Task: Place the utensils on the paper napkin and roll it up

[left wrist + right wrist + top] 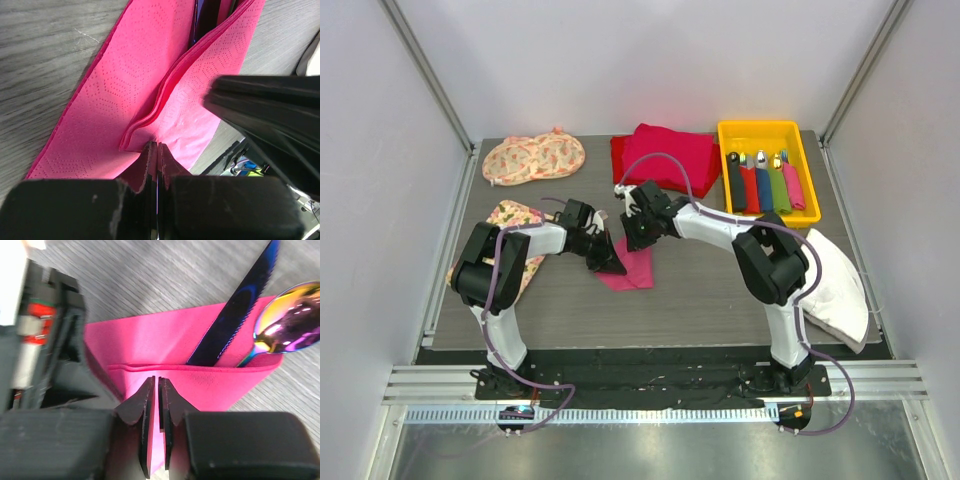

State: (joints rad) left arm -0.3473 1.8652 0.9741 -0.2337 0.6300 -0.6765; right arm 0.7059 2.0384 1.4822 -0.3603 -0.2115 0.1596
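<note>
A dark grey wood-grain table (720, 310) fills the overhead view, with two black-and-white robot arms reaching in from the bottom edge toward the centre. A white cloth (835, 280) lies at the right edge, a pile of red cloth (665, 150) sits at top centre, floral mats (530, 158) at the upper left, and a yellow tray (725, 135) of colourful cutlery at the upper right. In the middle of the frame lies the paper napkin (635, 272), bright pink and folded over itself. The utensils are tucked into that fold: in the right wrist view a dark blue knife (240, 315) and a shiny rainbow-tinted spoon (287, 315) stick out of the napkin's upper right edge. The left gripper (157, 147) is closed tight, pinching layered napkin paper at the bottom centre of its view. The right gripper (156, 382) is closed to a hairline slit near the folded edge, just beside the other arm's black fingers. The risks look real: thin paper pinched by the left gripper could tear if that arm pulls away, the utensils could slide out of the open end if the roll tilts, and the two grippers, nearly touching, could collide.
</note>
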